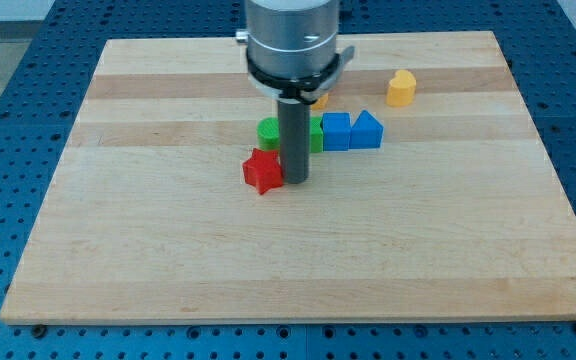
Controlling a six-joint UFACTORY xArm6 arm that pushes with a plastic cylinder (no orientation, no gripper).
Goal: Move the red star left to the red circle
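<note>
Camera view is showing the board [168, 250], a pale wooden slab sitting on a blue perforated bench, taking up most of the frame because it is serving as the one sliding surface for everything here. Next in size, the arm [293, 40] is hanging from twelve o'clock with its dark rod pointing straight down, and my tip [295, 181] is resting at table height just at the three o'clock side of the red star [262, 171], touching it or nearly so; that placement is making sense, I judge, since a shove toward nine o'clock needs the rod on the star's far side. The rod is a bare pusher: it is gripping nothing and has nothing to open or close. The star is lying near the board's middle, with two green blocks [268, 130] just beyond it at twelve o'clock, partly hidden by the rod. Two blue blocks [337, 131] are sitting side by side at the green ones' three o'clock, the righthand one [366, 130] looking peaked on top. A yellow block [401, 88] is standing apart toward two o'clock, and a sliver of another yellow block [319, 100] is peeking from under the arm. Counting: one board, one rod, one red star, two green, two blue, two yellow. The red circle is not showing anywhere, possibly hidden behind the arm.
</note>
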